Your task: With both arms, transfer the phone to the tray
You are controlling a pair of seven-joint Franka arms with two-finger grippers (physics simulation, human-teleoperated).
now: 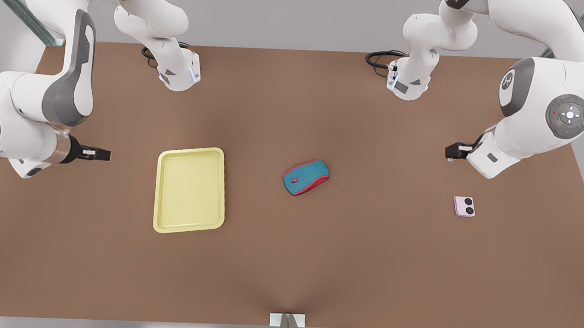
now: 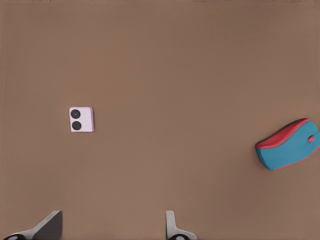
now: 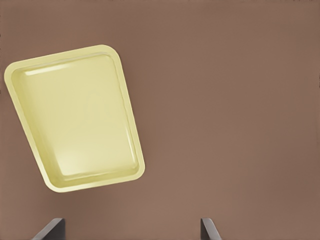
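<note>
Left gripper [image 2: 112,227]: fingers spread wide, nothing between them. It hovers above the bench [image 1: 367,248] toward its edge on the front view's right [image 1: 456,151], placed so the phone is within reach. The phone [image 2: 81,119] lies flat, well apart from the fingertips, camera circles up, no contact. In the front view the phone [image 1: 464,206] sits near that same edge, apart from everything else.

Right gripper [image 3: 132,230]: fingers parted wide, empty, waiting by the opposite edge [image 1: 95,153], beside the tray [image 3: 75,117]. Likely stationed there to receive the phone.

Tray [image 1: 190,189] empty. A teal-and-red mouse [image 1: 306,177] lies mid-bench between tray and phone, a thing to steer clear of in the crossing.
</note>
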